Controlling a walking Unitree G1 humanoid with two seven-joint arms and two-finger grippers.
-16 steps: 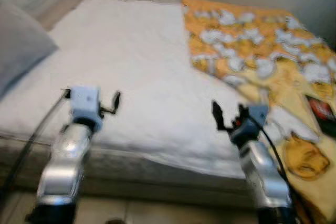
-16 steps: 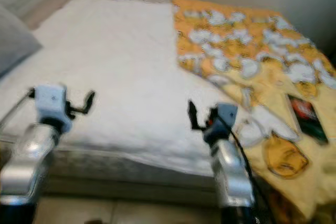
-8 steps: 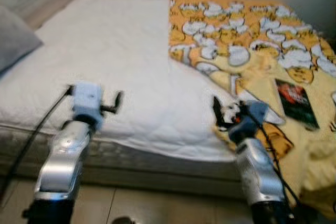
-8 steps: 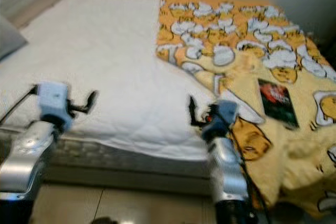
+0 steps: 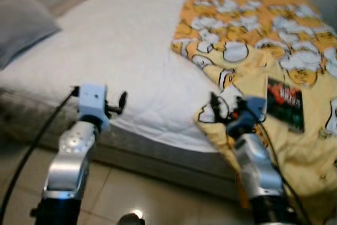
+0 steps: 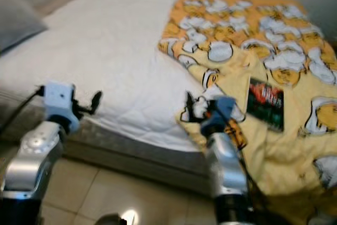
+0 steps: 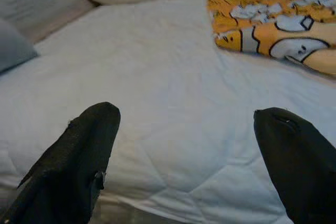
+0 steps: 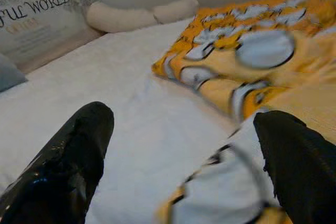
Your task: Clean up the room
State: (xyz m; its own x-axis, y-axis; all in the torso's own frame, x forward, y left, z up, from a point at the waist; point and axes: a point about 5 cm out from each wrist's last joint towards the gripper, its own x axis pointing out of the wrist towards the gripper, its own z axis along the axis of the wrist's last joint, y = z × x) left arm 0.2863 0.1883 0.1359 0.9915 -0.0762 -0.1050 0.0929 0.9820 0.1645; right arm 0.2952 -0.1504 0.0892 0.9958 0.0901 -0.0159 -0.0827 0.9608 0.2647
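We see the bed half covered by a yellow blanket, with a dark book lying on it. In the right wrist view a lettered pillow stands at the bed's head. Our left hand and right hand hover at the bed's near edge, fingers spread wide, holding nothing.

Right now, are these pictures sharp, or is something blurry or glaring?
Both eye views are softly blurred throughout; the yellow blanket pattern smears, and a bright glare spot sits on the floor tile. The left wrist view is sharper on the white bed cover, with the left claw fingertips soft. The right wrist view smears the blanket near the right claw.
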